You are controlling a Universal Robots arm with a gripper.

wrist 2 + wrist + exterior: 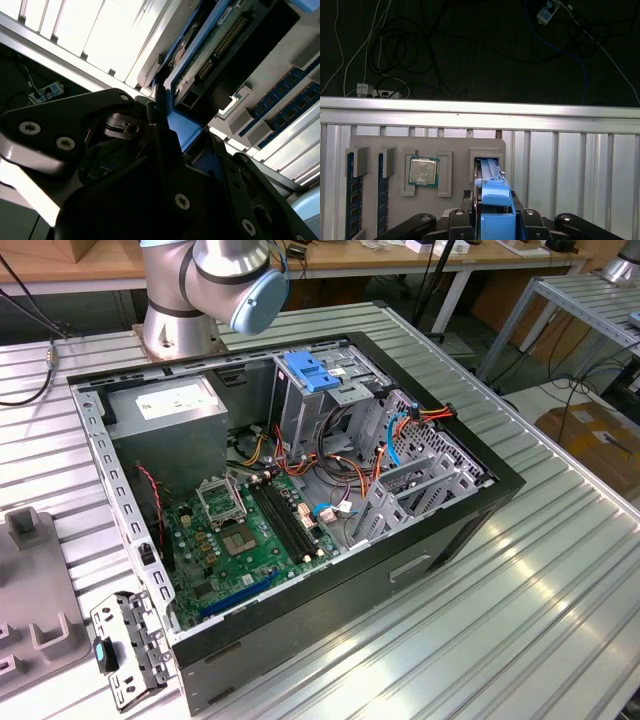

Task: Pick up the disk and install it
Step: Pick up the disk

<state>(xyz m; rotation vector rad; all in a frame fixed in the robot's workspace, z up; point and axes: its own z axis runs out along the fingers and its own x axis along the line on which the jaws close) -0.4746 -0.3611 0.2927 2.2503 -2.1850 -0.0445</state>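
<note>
I have the tool (495,204) closed on the blue plastic end handle of the flat silver-black hard drive with blue side rails, the disk (488,169). In the first wrist view the handle fills the gap between the black fingers. In the second wrist view one thin finger (159,112) lies flat against the blue plastic, with the disk's (215,45) green circuit board and connector pins facing the camera.

The disk reaches straight out from the tool, its far end at the rectangular slot of the pale grey holder tray (455,145). I cannot tell whether that end is seated in the slot or clear of it.

The tray lies on the ribbed aluminium table (570,165), just beside the table's edge rail. A square silver processor chip (423,171) sits in the pocket beside the disk's slot. Two blue memory sticks (351,200) sit in pockets farther along the tray.

In the exterior view, the open black computer case (300,490) lies on the table. A blue carrier (313,372) sits on top of its metal drive cage.
</note>
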